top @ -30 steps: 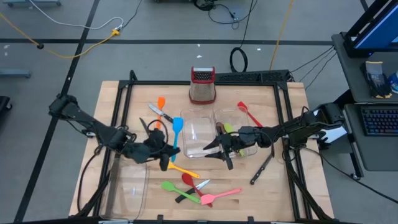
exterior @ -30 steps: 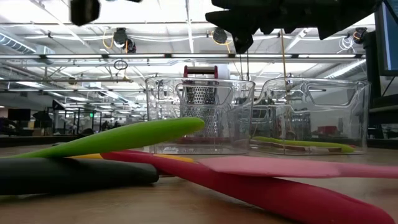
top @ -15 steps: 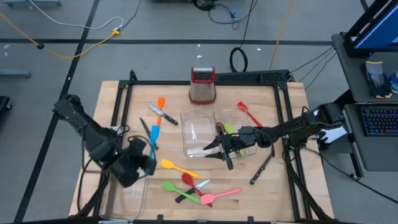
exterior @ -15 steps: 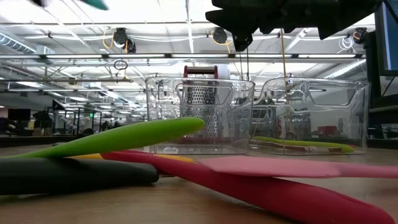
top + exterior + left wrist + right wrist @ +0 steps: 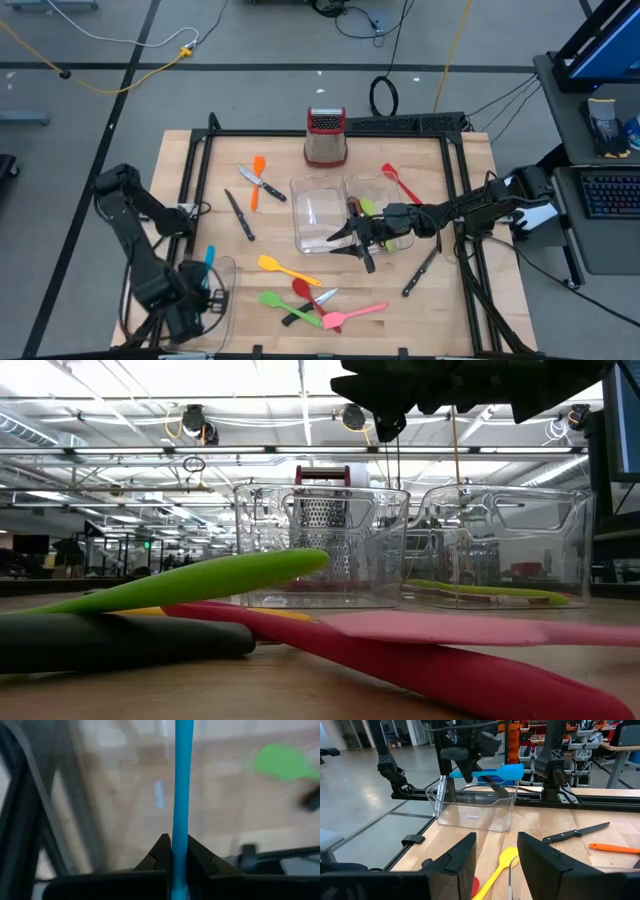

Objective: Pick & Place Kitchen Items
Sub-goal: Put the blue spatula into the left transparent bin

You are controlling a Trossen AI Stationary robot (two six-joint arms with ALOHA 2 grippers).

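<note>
Above front-left tray (image 5: 222,300), blue spatula (image 5: 209,258) in left hand (image 5: 196,300)

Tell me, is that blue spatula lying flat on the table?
No, the left gripper holds the blue spatula in the air above a clear tray.

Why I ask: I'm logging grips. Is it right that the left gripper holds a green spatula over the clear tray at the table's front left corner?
Not quite: the spatula is blue, not green, as the left wrist view shows. The left gripper does hold it over that tray.
</note>
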